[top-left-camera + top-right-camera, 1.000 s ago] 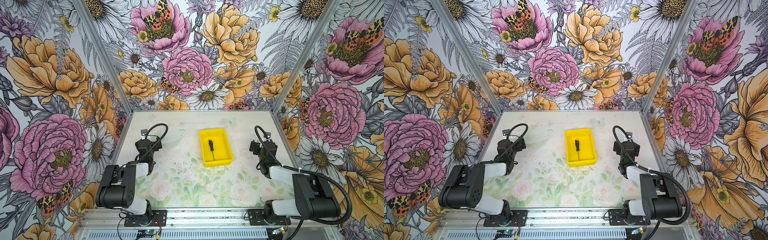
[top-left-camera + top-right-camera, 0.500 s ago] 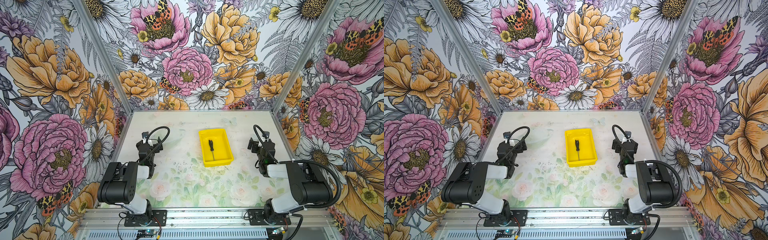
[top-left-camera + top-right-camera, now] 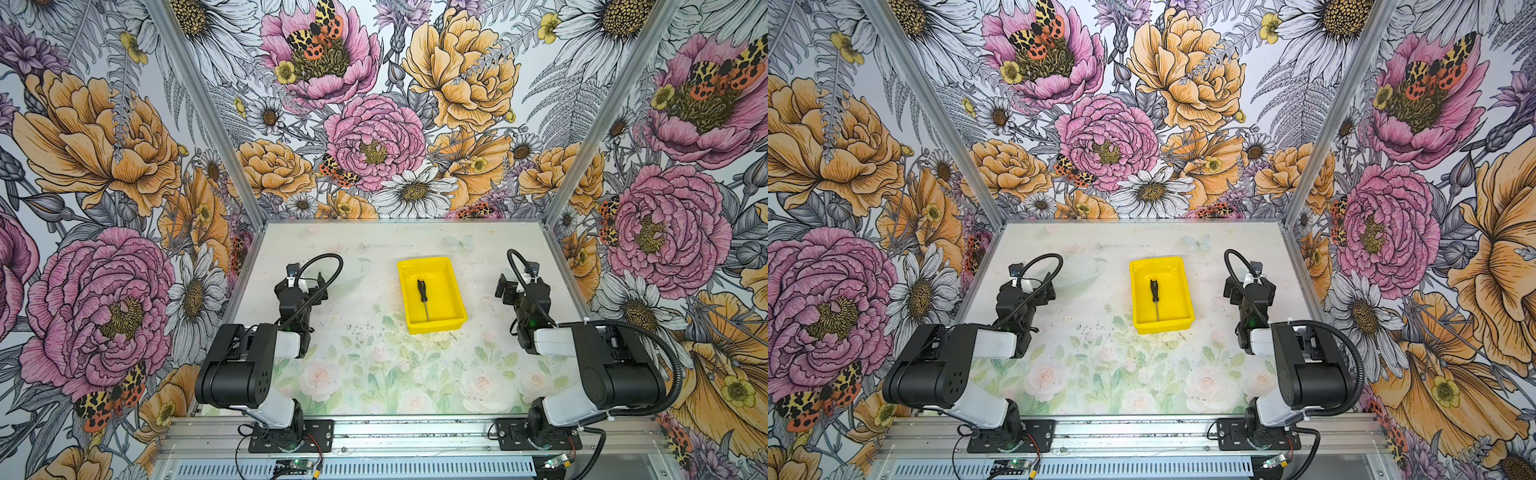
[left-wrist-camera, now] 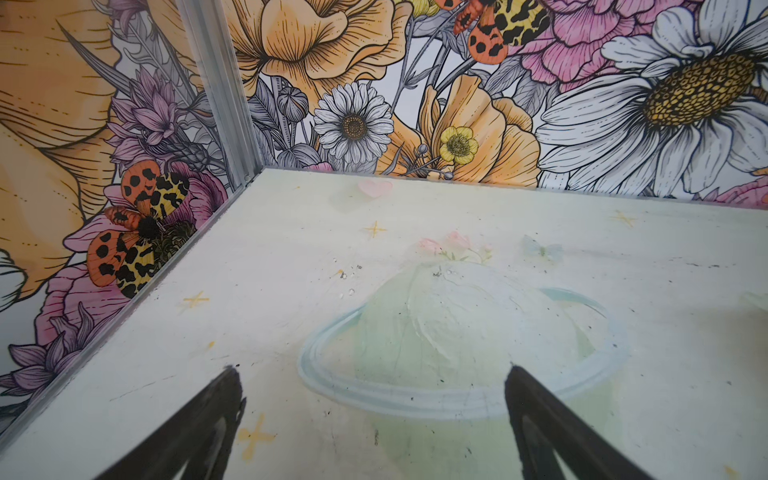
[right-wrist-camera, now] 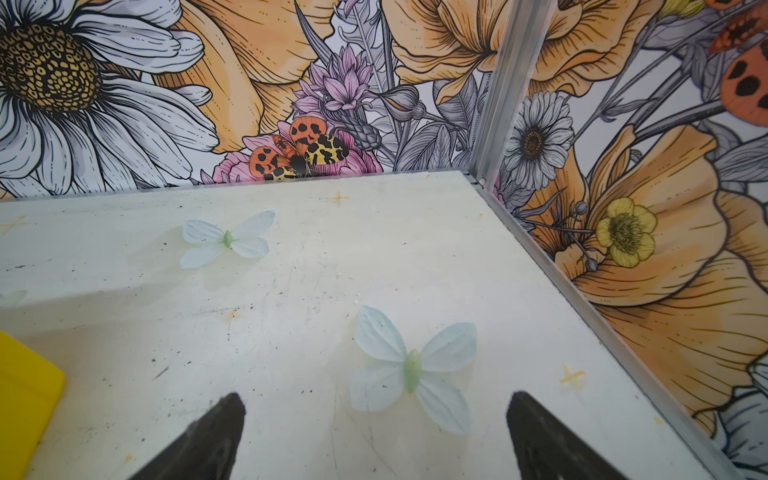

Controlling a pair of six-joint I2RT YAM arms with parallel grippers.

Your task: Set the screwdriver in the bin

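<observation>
The slim black-handled screwdriver with a thin metal shaft (image 3: 424, 299) lies flat inside the shallow bright yellow rectangular plastic bin (image 3: 436, 327). In both top views its handle points toward the far wall and its shaft tip sits near the bin's near wall. By that the task looks done.

The main risk I see is disturbance. The bin seems light and shallow, so an arm sweeping low across the middle could catch its rim, slide it or tip it, and the shaft could ride up over the near wall.

The left fingers (image 4: 208, 424) stand wide apart with nothing between them, over bare pale flower-printed worktop (image 3: 361, 291) well to the bin's left. The right fingers (image 5: 208, 432) are equally spread and empty, well to its right; a corner of the bin just shows in the right wrist view.

Open room lies on every side of the bin, most of it toward the arm bases. Flowered walls with aluminium corner posts (image 3: 569, 166) close in three sides, and each set of fingers is near its side wall, so an outward swing has little margin.
</observation>
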